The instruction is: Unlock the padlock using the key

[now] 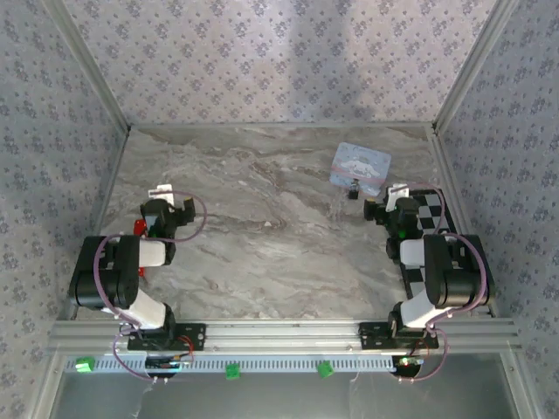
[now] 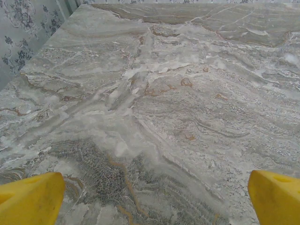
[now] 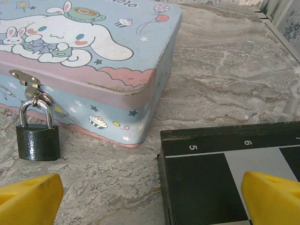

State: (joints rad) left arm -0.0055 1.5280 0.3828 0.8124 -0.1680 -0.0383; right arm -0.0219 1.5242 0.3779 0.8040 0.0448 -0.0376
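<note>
The padlock [image 3: 37, 140] is small and dark, and its metal shackle hangs through the hasp of a pale blue cartoon tin [image 3: 93, 56]. In the top view the padlock [image 1: 353, 193] lies against the tin's [image 1: 361, 167] near side at the back right. My right gripper [image 3: 150, 206] is open, with nothing between its yellow fingertips [image 3: 28, 199]; the padlock is ahead to its left. That right gripper [image 1: 395, 194] sits just right of the padlock. Far to the left, my left gripper [image 1: 166, 196] stands open over bare marble [image 2: 152, 201]. The key is out of view.
A black and white checkerboard [image 3: 225, 164] lies under the right gripper along the table's right edge [image 1: 432, 218]. Patterned walls close in the table on three sides. The marble top [image 1: 262, 227] spreads between the two arms.
</note>
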